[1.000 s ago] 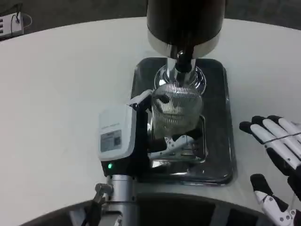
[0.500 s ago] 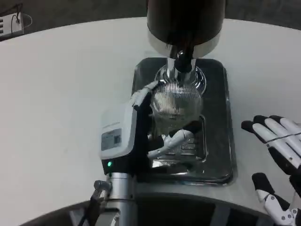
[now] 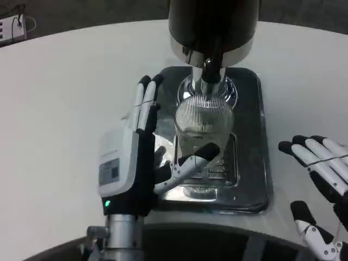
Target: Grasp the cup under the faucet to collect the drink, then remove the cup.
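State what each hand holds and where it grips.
Nothing is held. The left hand is open beside the ribbed glass cup; the right hand is open.

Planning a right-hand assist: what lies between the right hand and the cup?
In the head view, between the right hand and the cup lie the dark tray and bare white table.

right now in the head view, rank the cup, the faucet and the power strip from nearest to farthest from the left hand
1. The cup, just right of the left hand, standing on the tray.
2. The faucet, behind the cup, toward the table's far side.
3. The power strip, at the table's far left corner.
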